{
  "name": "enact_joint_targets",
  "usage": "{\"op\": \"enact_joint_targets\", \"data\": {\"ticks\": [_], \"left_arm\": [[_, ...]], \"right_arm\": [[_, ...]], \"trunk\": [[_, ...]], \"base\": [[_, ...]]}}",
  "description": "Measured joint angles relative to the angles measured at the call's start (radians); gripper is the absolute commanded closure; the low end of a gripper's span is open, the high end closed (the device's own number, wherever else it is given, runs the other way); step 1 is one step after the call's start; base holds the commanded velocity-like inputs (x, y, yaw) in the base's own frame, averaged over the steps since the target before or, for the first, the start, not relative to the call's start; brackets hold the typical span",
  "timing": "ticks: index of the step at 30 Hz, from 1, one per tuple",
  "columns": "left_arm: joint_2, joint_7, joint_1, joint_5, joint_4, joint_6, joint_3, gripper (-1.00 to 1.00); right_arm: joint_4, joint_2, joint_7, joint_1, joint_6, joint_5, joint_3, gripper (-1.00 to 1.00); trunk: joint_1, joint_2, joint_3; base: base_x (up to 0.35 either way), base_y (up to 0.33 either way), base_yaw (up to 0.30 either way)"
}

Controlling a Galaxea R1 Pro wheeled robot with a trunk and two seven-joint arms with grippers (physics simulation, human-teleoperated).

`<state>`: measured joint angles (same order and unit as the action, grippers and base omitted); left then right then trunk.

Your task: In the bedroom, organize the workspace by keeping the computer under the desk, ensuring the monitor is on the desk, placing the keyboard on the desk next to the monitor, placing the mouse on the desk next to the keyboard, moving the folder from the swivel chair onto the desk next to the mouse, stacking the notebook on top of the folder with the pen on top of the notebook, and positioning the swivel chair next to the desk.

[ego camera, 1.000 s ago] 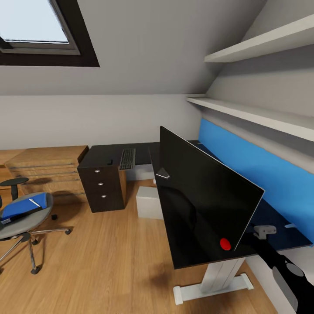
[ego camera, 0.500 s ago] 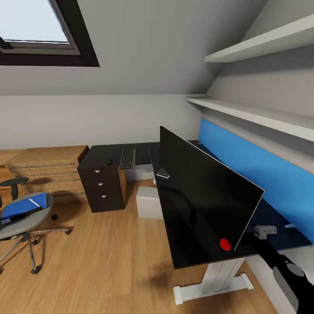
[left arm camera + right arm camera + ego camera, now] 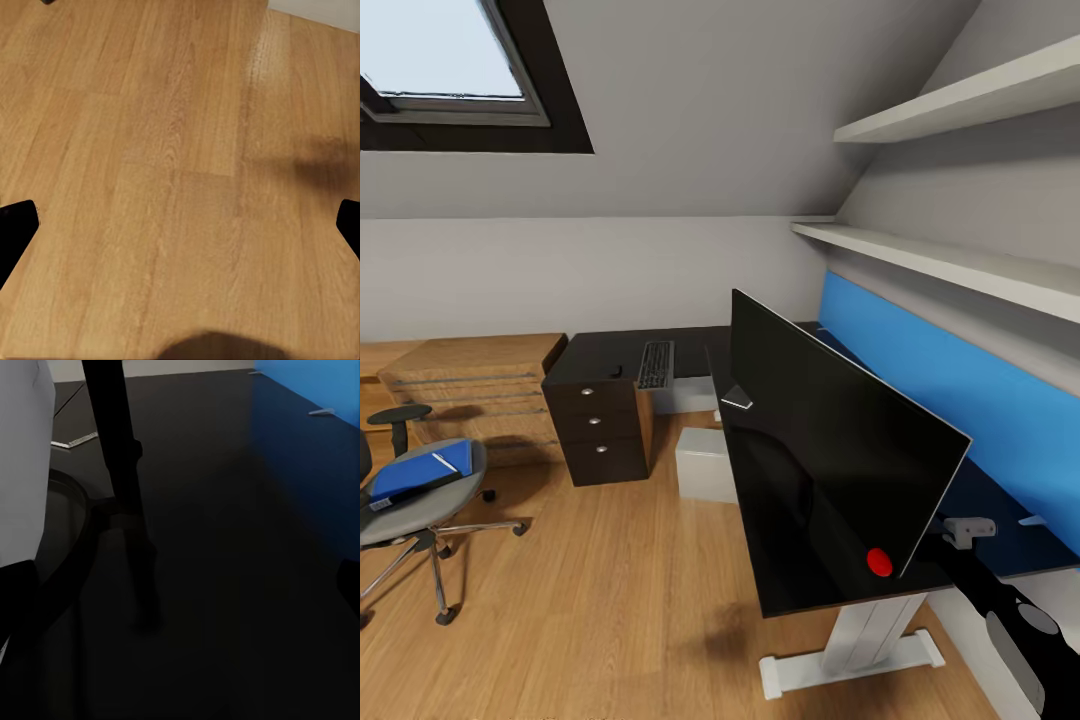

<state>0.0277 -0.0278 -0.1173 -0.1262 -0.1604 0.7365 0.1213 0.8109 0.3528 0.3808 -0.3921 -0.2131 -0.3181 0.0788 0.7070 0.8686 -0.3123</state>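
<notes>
A: Desk first?
B: Yes. The desk (image 3: 690, 352) is the black L, one wing along the far wall, the other running toward the camera under the blue wall panel (image 3: 950, 390); its drawers (image 3: 598, 425) sit at the far wing's end next to the wooden cabinet (image 3: 470, 385).

A: Monitor?
B: The monitor (image 3: 830, 450) stands on the desk's near wing, tilted, red dot at its lower near corner. In the right wrist view its stand (image 3: 124, 487) and round foot show on the dark desktop.

A: Chair?
B: The swivel chair (image 3: 415, 510) is on the wood floor (image 3: 610, 580), well apart from the desk, out past the drawers.

A: Computer?
B: The computer (image 3: 705, 465), a grey box, is on the floor under the desk, beside the drawers.

A: Folder, keyboard?
B: The folder (image 3: 415, 472) lies on the chair seat, with a pale thin thing on it, too small to name. The keyboard (image 3: 655, 364) lies on the desk's far wing, above the drawers.

A: Grippers?
B: The left gripper (image 3: 180, 225) hangs over bare floor, fingertips wide apart, holding nothing. The right gripper (image 3: 180, 585) sits over the desktop behind the monitor; both tips show at the frame edges, wide apart, so it stands open.
</notes>
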Motion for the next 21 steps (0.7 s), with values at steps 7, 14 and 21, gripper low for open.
{"op": "enact_joint_targets", "data": {"ticks": [7,14,21], "left_arm": [[0.000,0.000,0.000,0.000,0.000,-0.001,0.000,-1.00],[0.000,0.000,0.000,0.000,0.000,-0.001,0.000,-1.00],[-0.001,0.000,0.000,0.000,0.000,-0.001,0.000,-1.00]], "right_arm": [[0.000,0.001,0.000,0.000,0.000,0.000,0.000,-1.00],[0.000,0.001,-0.001,0.000,0.000,0.000,0.004,-1.00],[0.000,0.000,0.000,0.000,0.000,0.000,0.015,-1.00]], "trunk": [[0.000,0.000,0.000],[0.000,0.000,0.000],[0.000,0.000,-0.001]], "base": [[0.000,0.000,0.028],[0.000,0.000,-0.004],[0.000,0.000,0.043]]}}
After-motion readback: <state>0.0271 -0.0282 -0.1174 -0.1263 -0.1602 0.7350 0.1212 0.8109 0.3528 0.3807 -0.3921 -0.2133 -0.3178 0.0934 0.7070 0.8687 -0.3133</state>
